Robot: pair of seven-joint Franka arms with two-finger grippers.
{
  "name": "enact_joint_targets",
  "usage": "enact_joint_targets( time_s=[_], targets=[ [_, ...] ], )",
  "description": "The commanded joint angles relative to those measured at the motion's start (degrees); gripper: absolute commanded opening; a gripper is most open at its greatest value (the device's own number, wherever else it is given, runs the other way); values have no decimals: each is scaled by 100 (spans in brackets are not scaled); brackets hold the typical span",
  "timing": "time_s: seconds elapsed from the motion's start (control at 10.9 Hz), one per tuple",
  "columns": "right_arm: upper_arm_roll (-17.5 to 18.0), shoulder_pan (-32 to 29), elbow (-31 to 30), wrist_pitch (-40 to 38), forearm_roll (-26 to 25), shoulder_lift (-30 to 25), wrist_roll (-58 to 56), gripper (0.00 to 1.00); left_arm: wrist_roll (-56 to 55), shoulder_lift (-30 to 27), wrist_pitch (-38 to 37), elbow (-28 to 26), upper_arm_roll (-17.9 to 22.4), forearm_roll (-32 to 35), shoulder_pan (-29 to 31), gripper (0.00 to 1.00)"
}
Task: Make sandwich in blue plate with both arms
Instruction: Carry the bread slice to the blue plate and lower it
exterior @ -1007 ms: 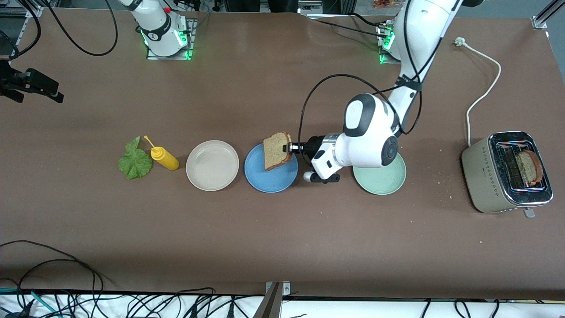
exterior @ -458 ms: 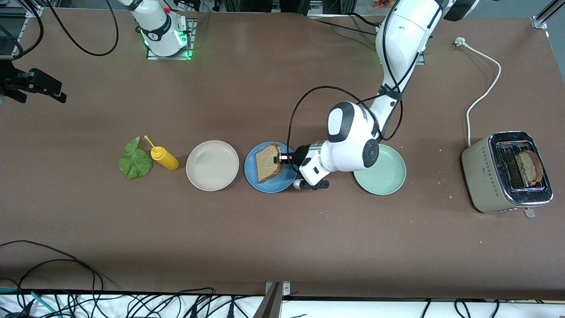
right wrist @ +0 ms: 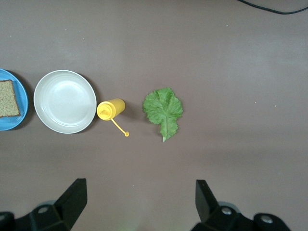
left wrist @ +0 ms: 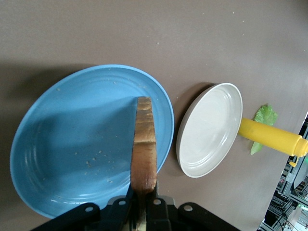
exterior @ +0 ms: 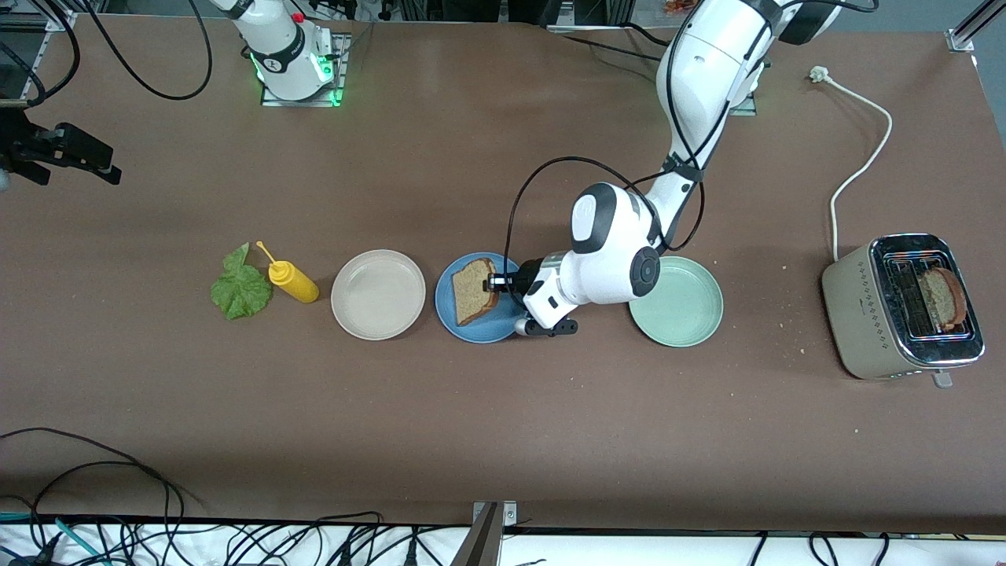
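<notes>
The bread slice [exterior: 472,290] is lying low over the blue plate [exterior: 471,328], gripped by its crust edge so it can be laid flat. The left gripper [exterior: 494,284] is holding it with jaws closed tight. The right gripper [right wrist: 139,198], jaws wide and empty, is waiting above the lettuce leaf [right wrist: 163,109], probably the next layer.

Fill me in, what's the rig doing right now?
Left gripper is shut on a square brown bread slice, holding it over the round blue plate. Right gripper hangs open above the crinkled green lettuce leaf, which lies on the table beside a yellow squeeze bottle. A second slice sits in the toaster.
</notes>
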Motion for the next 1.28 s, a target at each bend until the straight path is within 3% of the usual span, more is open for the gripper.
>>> enact_joint_targets(
  time_s=[0.0,0.55,0.73,0.82,0.92,1.19],
  targets=[
    [17,7,65,0,-24,1,44,100,65,165,17,224,131,-206,-81,0],
    [17,7,65,0,-33,1,44,100,451,490,263,224,272,-206,-134,8],
    [17,7,65,0,-33,10,53,100,461,560,342,224,272,-206,-143,19],
    [17,7,65,0,-33,1,44,100,496,560,342,215,272,-198,-143,45],
    [17,7,65,0,-33,1,44,100,609,560,342,198,272,-163,-143,99],
    [17,7,65,0,-33,1,53,100,654,499,299,110,525,-145,-90,100]
  ],
)
